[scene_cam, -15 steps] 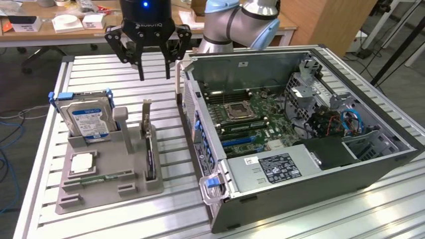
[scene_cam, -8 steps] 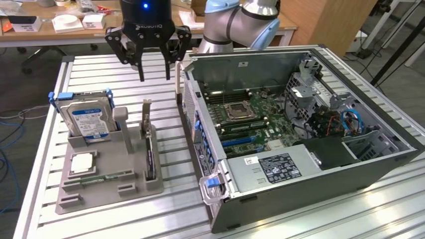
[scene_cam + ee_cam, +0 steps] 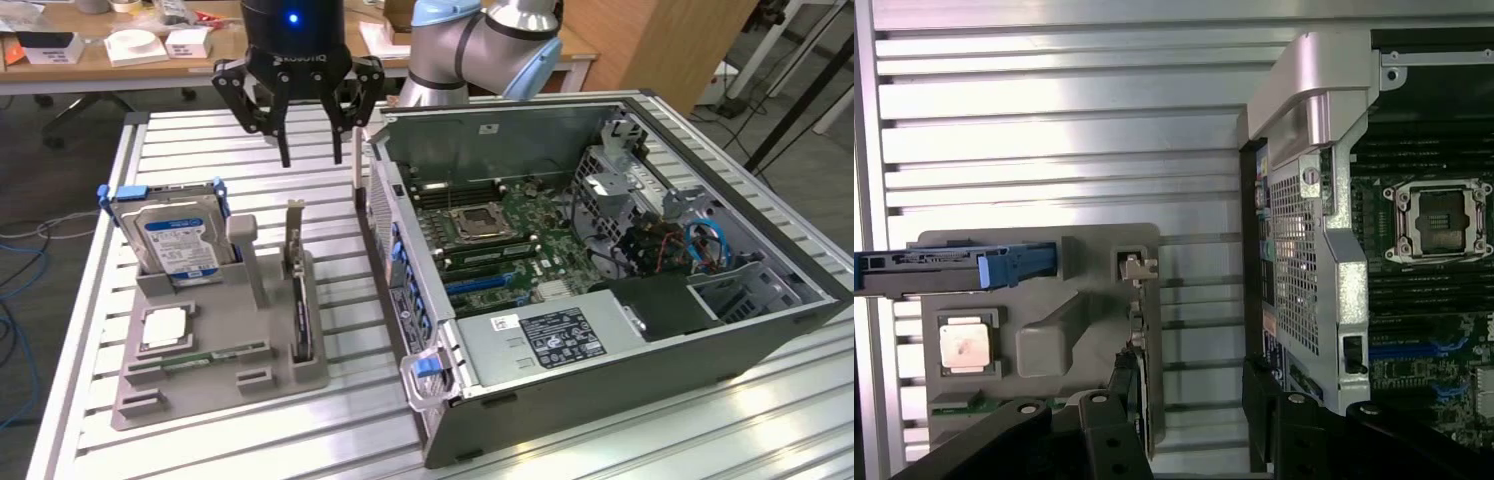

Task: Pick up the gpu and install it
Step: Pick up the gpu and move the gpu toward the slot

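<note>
The gpu (image 3: 302, 305) is a thin dark card standing on edge in a slot of the grey holder (image 3: 214, 385), its silvery bracket end pointing up toward the back. My gripper (image 3: 310, 158) hangs above the holder's right side, open, with nothing between its black fingers. It is higher than the card's bracket end and apart from it. In the wrist view the gpu (image 3: 1137, 335) shows edge-on, running into the space by one finger of the gripper (image 3: 1189, 420). The open computer case (image 3: 747, 330) lies on its side at the exterior view's right, motherboard (image 3: 501, 235) exposed.
The holder also carries a silver hard drive (image 3: 180, 238) in a blue frame, a CPU (image 3: 163, 327) and a green RAM stick (image 3: 200, 357). The case wall (image 3: 387, 215) stands close beside the holder. The slatted metal table (image 3: 200, 130) has bare room behind the holder.
</note>
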You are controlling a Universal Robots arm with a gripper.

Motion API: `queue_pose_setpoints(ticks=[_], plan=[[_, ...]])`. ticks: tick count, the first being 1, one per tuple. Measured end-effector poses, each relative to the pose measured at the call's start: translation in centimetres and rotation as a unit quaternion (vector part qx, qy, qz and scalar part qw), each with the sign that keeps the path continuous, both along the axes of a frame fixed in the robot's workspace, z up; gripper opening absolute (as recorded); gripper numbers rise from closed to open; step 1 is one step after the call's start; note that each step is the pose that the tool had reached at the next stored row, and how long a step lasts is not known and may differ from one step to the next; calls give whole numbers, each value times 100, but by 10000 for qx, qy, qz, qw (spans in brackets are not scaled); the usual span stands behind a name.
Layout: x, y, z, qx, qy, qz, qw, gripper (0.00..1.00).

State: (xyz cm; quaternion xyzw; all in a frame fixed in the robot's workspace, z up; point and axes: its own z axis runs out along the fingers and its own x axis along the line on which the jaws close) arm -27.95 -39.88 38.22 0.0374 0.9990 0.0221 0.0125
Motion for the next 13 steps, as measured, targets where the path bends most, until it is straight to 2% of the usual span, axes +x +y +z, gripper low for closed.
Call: queue_pose_setpoints(ticks=[13], plan=[[-1, 0, -79, 0, 0, 0, 10000, 55]])
